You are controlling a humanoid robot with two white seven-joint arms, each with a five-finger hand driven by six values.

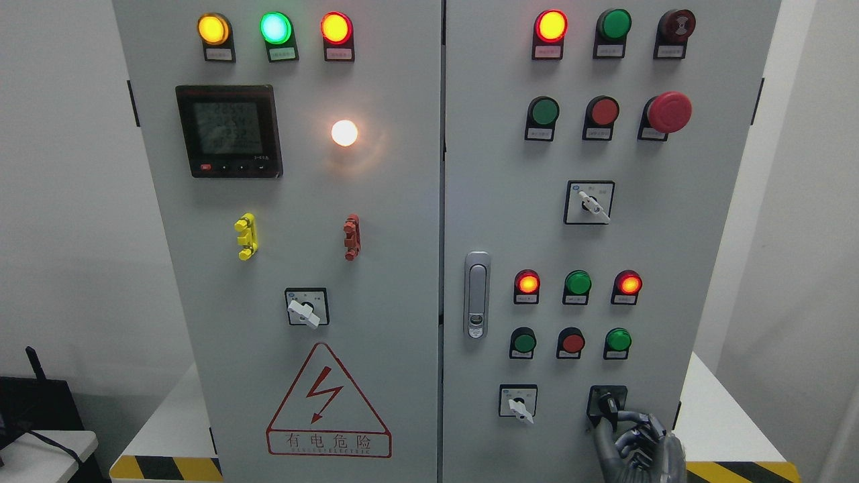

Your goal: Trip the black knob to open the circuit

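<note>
- Locate the black rotary knob (607, 405) on its black square plate at the lower right of the grey steel cabinet (429, 201).
- Observe the right hand (634, 439): metallic fingers curled, pinching this knob.

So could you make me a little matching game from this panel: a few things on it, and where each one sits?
Things:
1. meter
2. mushroom button
3. warning triangle
4. black knob

Places:
A. lower right, at the right hand
B. upper left door
C. upper right door
D. bottom of left door

Pairs: 1-B, 2-C, 3-D, 4-A
</note>
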